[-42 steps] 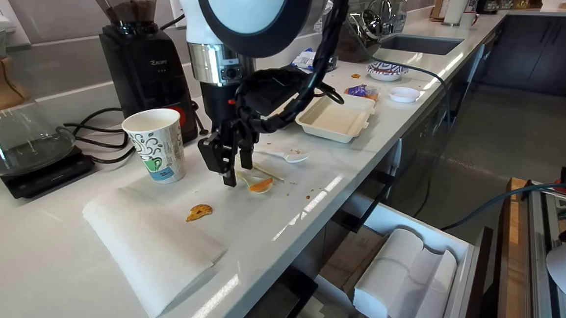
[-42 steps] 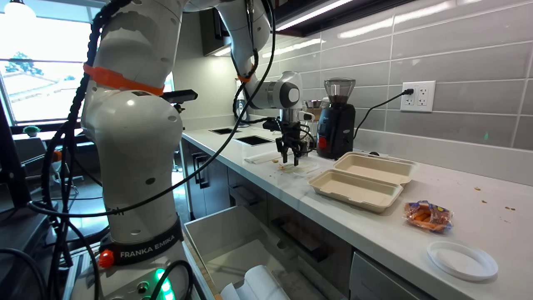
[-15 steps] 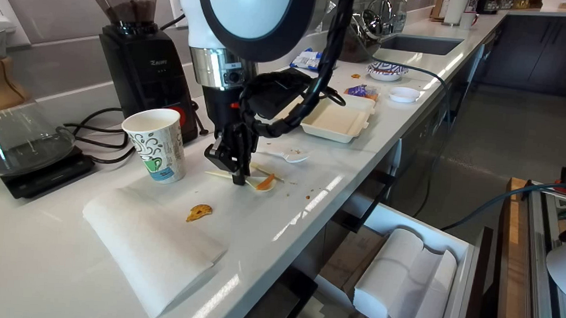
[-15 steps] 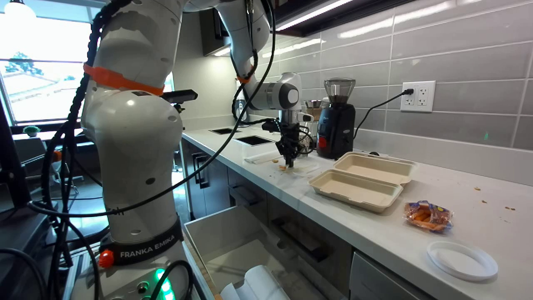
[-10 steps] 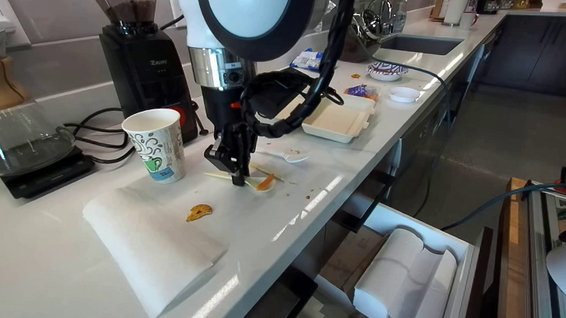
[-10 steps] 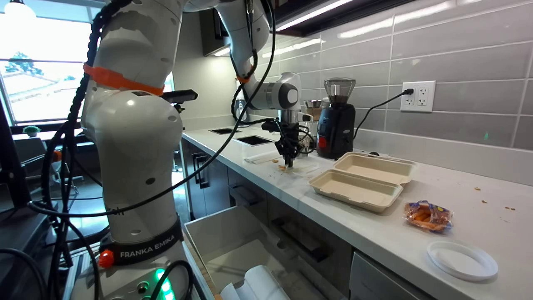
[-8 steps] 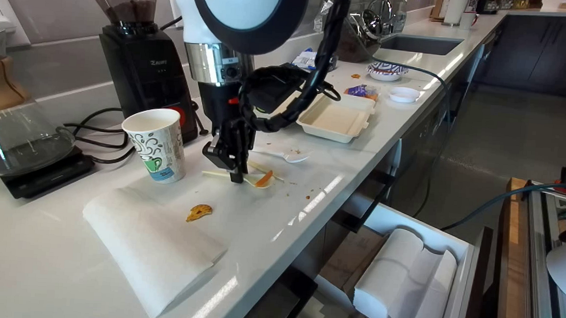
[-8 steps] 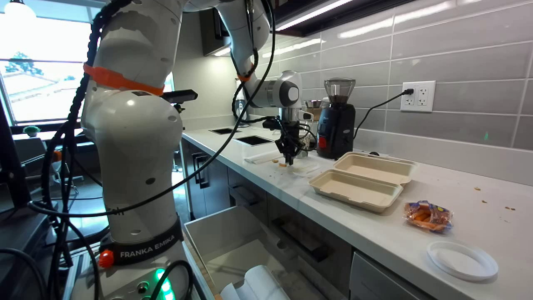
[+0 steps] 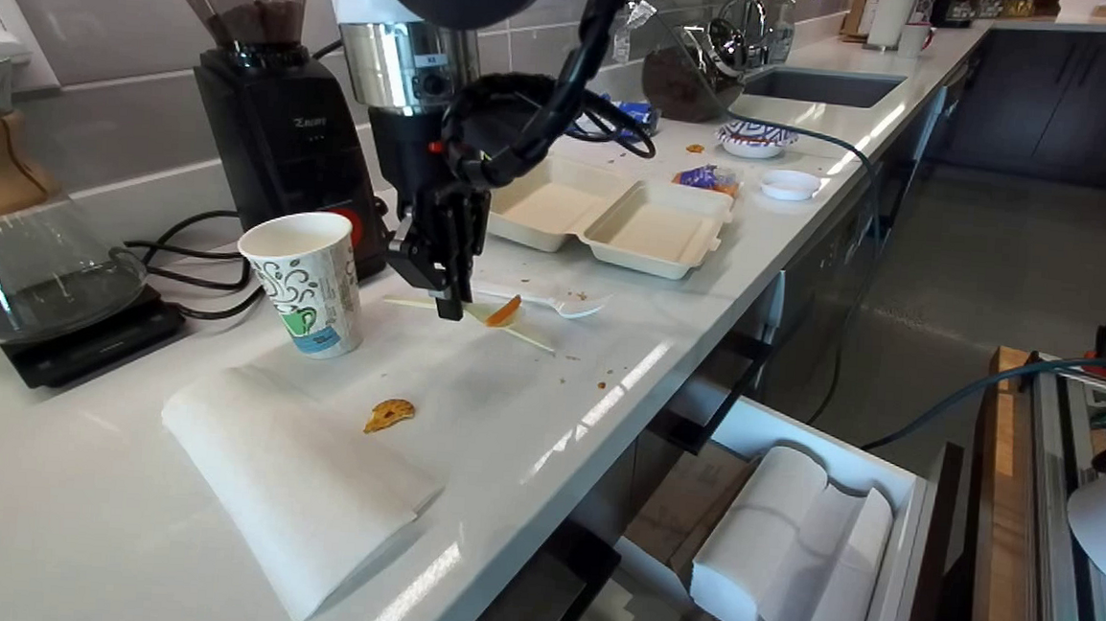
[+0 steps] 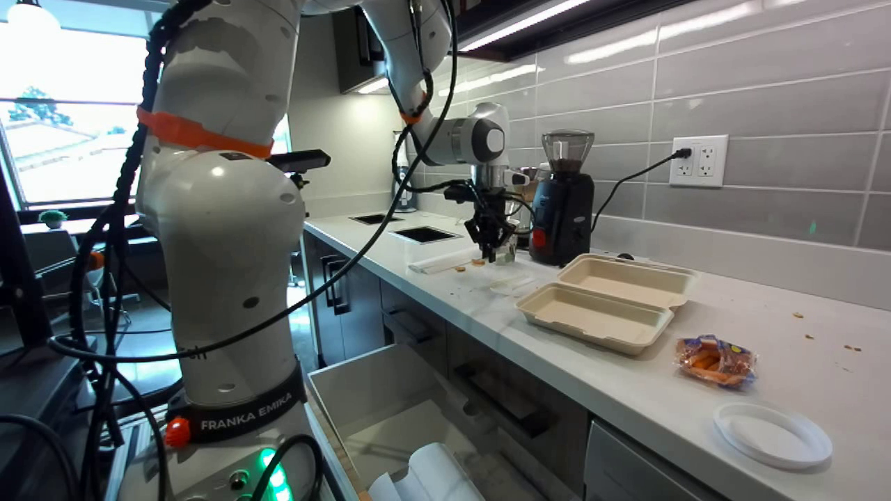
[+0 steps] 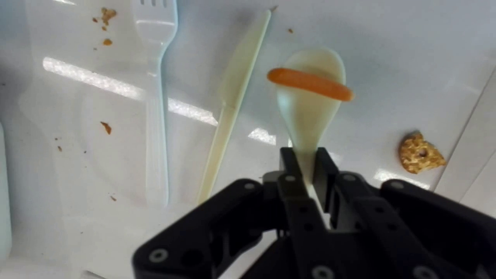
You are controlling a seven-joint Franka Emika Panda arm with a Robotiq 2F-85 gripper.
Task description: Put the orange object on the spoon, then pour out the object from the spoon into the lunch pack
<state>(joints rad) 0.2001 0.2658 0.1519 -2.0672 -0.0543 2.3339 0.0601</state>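
Fingers (image 11: pixel 325 170) clasp the spoon (image 11: pixel 308 116), orange object (image 11: pixel 310 84) across its bowl (ends overhanging); lunch pack (image 10: pixel 598 319) open, apart from it.

The robot arm (image 10: pixel 226 271) is smooth and whitish grey, with an orange strap (image 10: pixel 202 135), a red knob (image 10: pixel 177 433) and a black band (image 10: pixel 243 408) saying FRANKA EMIKA in white letters (image 10: pixel 248 412). A fat, bumpy black cable (image 9: pixel 588 53) runs beside its shiny silver wrist ring (image 9: pixel 381 65). The claw (image 11: pixel 309 162) is black and chunky, with little round grey screws (image 11: pixel 158 255).
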